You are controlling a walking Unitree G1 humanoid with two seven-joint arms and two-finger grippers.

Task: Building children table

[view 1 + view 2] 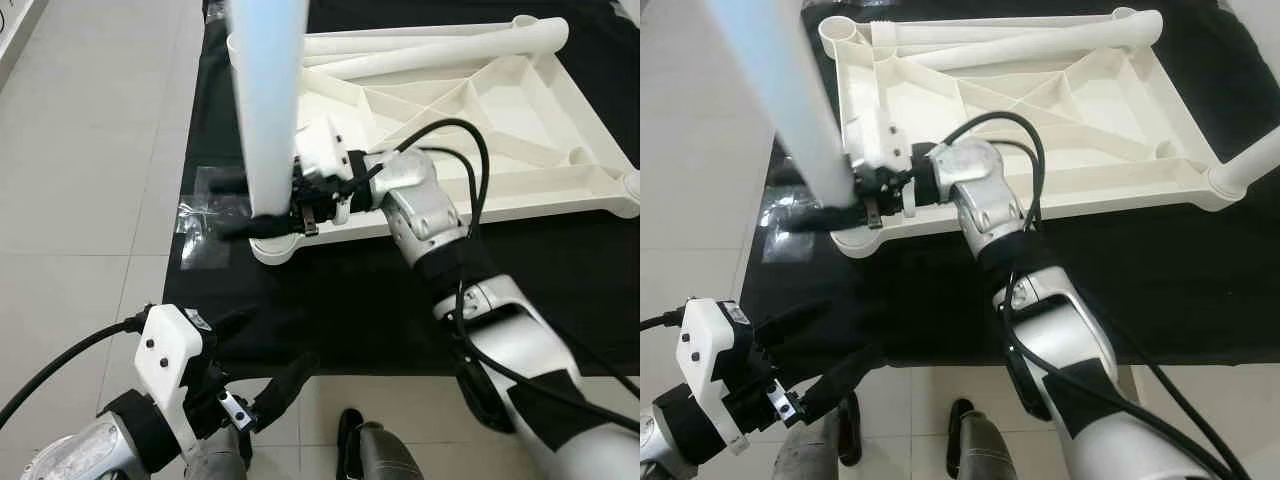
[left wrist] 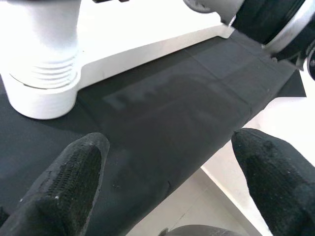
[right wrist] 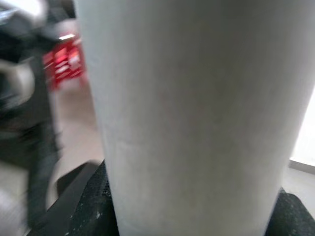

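Observation:
An upturned white plastic table top [image 1: 500,120] lies on a black cloth [image 1: 350,300] on a table. My right gripper [image 1: 246,207] is shut on a white table leg [image 1: 268,100], held upright over the near left corner socket [image 2: 42,73]; the leg's threaded end sits in that socket. In the right wrist view the leg [image 3: 197,118] stands between the black fingers [image 3: 96,196]. My left gripper [image 1: 265,355] hovers open and holds nothing, low over the cloth's near edge, short of that corner. Two more legs [image 1: 440,45] lie across the far side of the top.
Another leg [image 1: 1250,165] stands in the top's near right corner. A clear plastic bag [image 1: 205,215] lies at the cloth's left edge beside the socket. Pale floor tiles [image 1: 90,150] show beyond the cloth. A person's feet [image 1: 365,445] stand just before its near edge.

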